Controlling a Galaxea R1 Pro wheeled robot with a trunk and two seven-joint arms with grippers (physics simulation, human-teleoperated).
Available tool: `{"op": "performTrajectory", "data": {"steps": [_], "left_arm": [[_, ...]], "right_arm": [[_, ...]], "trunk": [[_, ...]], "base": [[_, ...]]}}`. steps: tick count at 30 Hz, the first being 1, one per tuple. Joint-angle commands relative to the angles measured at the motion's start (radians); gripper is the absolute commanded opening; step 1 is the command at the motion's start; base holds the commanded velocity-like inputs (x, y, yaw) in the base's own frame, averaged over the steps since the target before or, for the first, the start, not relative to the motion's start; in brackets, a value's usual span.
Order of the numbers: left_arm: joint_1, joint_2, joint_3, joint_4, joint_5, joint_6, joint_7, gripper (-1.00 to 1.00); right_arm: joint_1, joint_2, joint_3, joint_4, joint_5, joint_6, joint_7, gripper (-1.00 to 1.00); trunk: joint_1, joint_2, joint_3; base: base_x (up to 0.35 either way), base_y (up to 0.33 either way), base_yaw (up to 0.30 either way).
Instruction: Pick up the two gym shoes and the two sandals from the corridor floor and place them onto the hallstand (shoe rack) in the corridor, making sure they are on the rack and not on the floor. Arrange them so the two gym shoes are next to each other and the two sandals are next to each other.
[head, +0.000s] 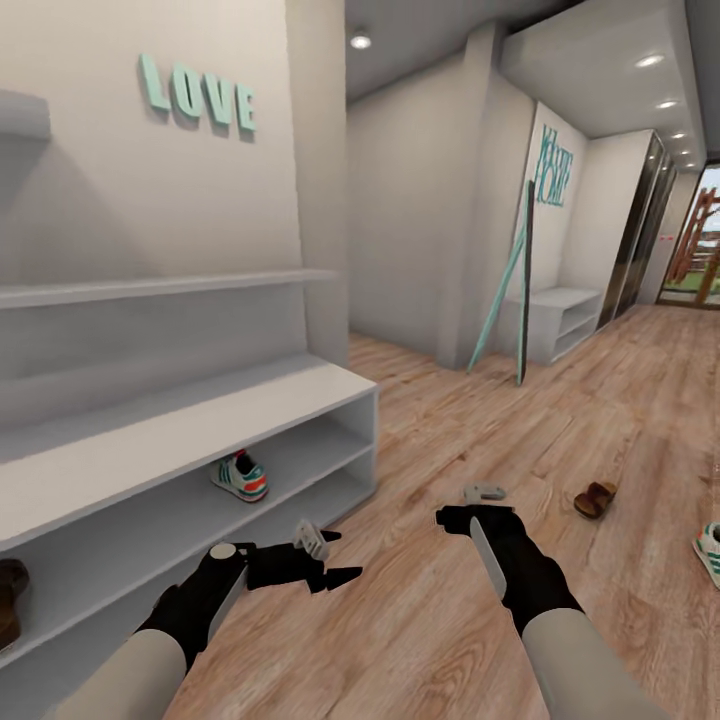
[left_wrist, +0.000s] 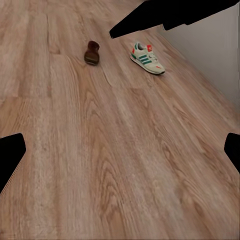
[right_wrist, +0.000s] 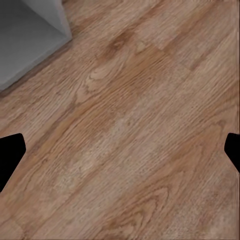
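Half done, by the look of it: one sneaker (head: 241, 476) and one sandal (head: 10, 590) sit on the rack (head: 190, 440). Second sandal (head: 596, 498) and sneaker (head: 709, 551) lie on floor (head: 430, 620) far right. Your left claw (head: 325, 560) and right claw (head: 478, 500) hang released, empty.

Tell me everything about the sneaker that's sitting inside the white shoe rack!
The gym shoe is a white low-top sneaker with teal-green side stripes and an orange-red patch at the end facing out. It looks like soft fabric or leather with a pale sole. It stands upright on its sole on the hallstand's upper open shelf, near the rack's right end, turned at a slant toward the corridor. Only the shelf touches it; no gripper holds it, and no other shoe sits beside it.
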Motion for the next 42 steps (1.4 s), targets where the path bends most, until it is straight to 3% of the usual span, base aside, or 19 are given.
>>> {"op": "performTrajectory", "data": {"steps": [1, 13, 20, 23, 27, 32, 36, 42], "left_arm": [[0.0, 0.0, 0.001, -0.001, -0.003, 0.001, -0.003, 1.0], [0.0, -0.001, 0.002, -0.001, -0.003, 0.002, 0.005, 1.0], [0.0, -0.009, -0.002, 0.0, -0.003, 0.002, 0.119, 1.0], [0.0, -0.01, -0.002, 0.0, -0.003, 0.002, 0.135, 1.0], [-0.007, -0.033, 0.002, -0.023, 0.019, -0.019, 0.158, 1.0], [-0.007, -0.059, 0.005, -0.051, 0.021, -0.037, 0.129, 1.0], [-0.006, -0.06, 0.007, -0.073, 0.021, -0.04, 0.126, 1.0], [-0.006, -0.061, 0.041, -0.107, 0.021, -0.041, 0.128, 1.0]], "right_arm": [[-0.001, 0.001, -0.002, -0.001, -0.004, 0.004, -0.004, 1.0], [-0.001, 0.001, -0.004, -0.002, -0.004, 0.004, -0.005, 1.0], [-0.001, -0.001, -0.005, -0.002, -0.004, 0.004, -0.005, 1.0], [-0.001, -0.002, -0.005, -0.002, -0.004, 0.004, -0.003, 1.0], [-0.005, -0.011, -0.003, 0.009, -0.002, -0.019, -0.004, 1.0], [-0.005, -0.002, -0.005, -0.013, -0.004, 0.01, -0.005, 1.0], [-0.005, -0.001, -0.004, -0.018, -0.004, 0.032, -0.007, 1.0], [-0.005, -0.001, -0.004, -0.019, -0.004, 0.047, -0.007, 1.0]], "trunk": [[0.0, 0.0, -0.001], [0.0, 0.0, 0.006], [0.0, 0.0, 0.009], [0.0, 0.0, 0.009], [0.0, 0.0, 0.009], [0.0, 0.0, 0.009], [0.0, 0.0, 0.009], [0.0, 0.0, 0.009]], "base": [[0.34, 0.0, -0.289], [0.345, 0.0, -0.289], [0.346, -0.017, -0.185], [0.329, -0.115, -0.03], [0.0, 0.0, 0.0], [0.0, 0.0, 0.0], [0.0, 0.0, 0.0], [0.189, 0.0, 0.0]]}}
